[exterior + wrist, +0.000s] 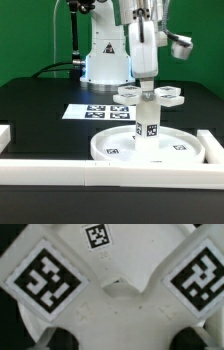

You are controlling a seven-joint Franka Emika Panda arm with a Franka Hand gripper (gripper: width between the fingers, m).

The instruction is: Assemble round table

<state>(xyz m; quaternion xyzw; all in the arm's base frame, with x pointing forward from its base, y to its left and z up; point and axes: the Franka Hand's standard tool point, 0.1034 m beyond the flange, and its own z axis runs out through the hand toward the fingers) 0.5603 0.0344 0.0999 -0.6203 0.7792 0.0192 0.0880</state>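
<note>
The large rimmed round disc [112,146] lies flat on the black table near the front. The short square-sided leg [147,126] stands upright on the disc's middle, with tags on its side. The cross-shaped base piece [170,97] sits on top of the leg, its arms spreading out level. My gripper [147,86] comes straight down onto the middle of the cross and is shut on it. In the wrist view the cross [120,286] fills the picture with its tags. It spans the gap between my dark fingertips [62,336] at my gripper [125,339].
The marker board [92,112] lies flat behind the disc toward the exterior view's left. White border rails run along the front [90,166], the left [5,136] and the right [213,146]. The robot's base [105,60] stands at the back.
</note>
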